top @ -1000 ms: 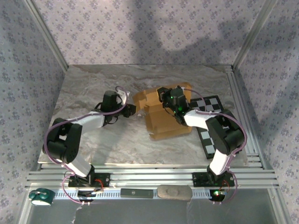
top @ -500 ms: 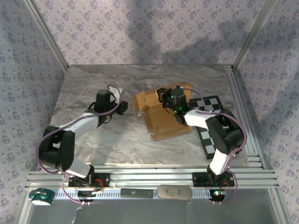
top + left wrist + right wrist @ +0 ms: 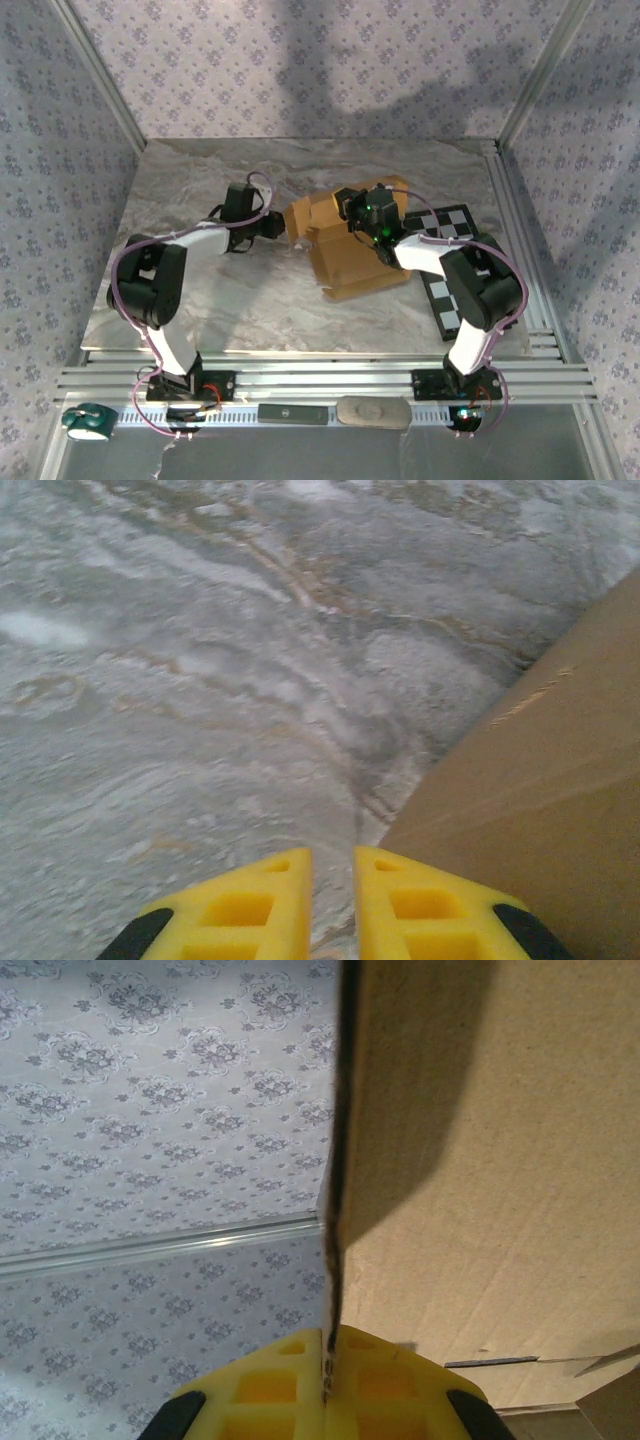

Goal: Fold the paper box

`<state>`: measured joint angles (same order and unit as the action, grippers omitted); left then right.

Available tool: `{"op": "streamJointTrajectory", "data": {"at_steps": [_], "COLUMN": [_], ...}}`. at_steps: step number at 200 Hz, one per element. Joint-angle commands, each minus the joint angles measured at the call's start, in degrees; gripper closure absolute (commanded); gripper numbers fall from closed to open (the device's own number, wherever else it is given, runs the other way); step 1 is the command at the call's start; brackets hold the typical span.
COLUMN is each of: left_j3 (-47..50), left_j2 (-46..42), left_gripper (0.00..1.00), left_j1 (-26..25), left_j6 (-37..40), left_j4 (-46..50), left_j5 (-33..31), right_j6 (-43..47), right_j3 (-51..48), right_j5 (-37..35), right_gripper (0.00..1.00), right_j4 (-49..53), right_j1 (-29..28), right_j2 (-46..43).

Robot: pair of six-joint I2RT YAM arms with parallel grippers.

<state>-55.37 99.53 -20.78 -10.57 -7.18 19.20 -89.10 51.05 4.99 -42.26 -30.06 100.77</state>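
- The paper box lay half-formed at the centre of the top view on the marbled surface, with the checkered board just beside its right edge.
- The right claw was clamped on the thin edge of a standing cardboard panel. We judged the bite shallow, so an angled pull could crease the panel or let it slip free.
- The left claw had its fingers almost together with only a thin gap and nothing between them. It sat just beside the box's raised left flap.
- A push from there could shove the whole box toward the right of the frame instead of bending the flap, since only one panel was held.
- The smooth surface offered little to stop such a slide.
- Both claws worked close together over the box, so we saw a risk of them knocking each other.
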Motion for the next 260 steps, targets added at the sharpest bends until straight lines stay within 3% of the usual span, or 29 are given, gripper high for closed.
{"op": "streamJointTrajectory", "data": {"at_steps": [1, 132, 193, 260], "left_j3": [-1.5, 2.9, 2.2, 6.0], "left_j2": [0.3, -2.1, -1.3, -2.7], "left_gripper": [0.81, 0.74, 0.73, 0.68], "left_j1": [-1.5, -2.8, -4.6, -4.6], "left_j6": [-0.2, 4.0, 5.9, 9.1], "left_j4": [-2.9, -8.5, -9.4, -16.0], "left_j5": [2.7, 9.3, 9.2, 13.2], "right_j6": [0.3, 0.2, 0.1, 0.0], "right_j3": [0.8, 1.3, 0.9, 0.9], "right_j5": [0.0, 0.6, 0.5, 1.2], "right_gripper": [1.00, 1.00, 1.00, 1.00], "right_j4": [-1.3, -1.2, -1.3, -1.3], "right_j1": [0.4, 0.5, 0.3, 0.5], "right_j2": [1.0, 1.4, 1.4, 1.4]}}
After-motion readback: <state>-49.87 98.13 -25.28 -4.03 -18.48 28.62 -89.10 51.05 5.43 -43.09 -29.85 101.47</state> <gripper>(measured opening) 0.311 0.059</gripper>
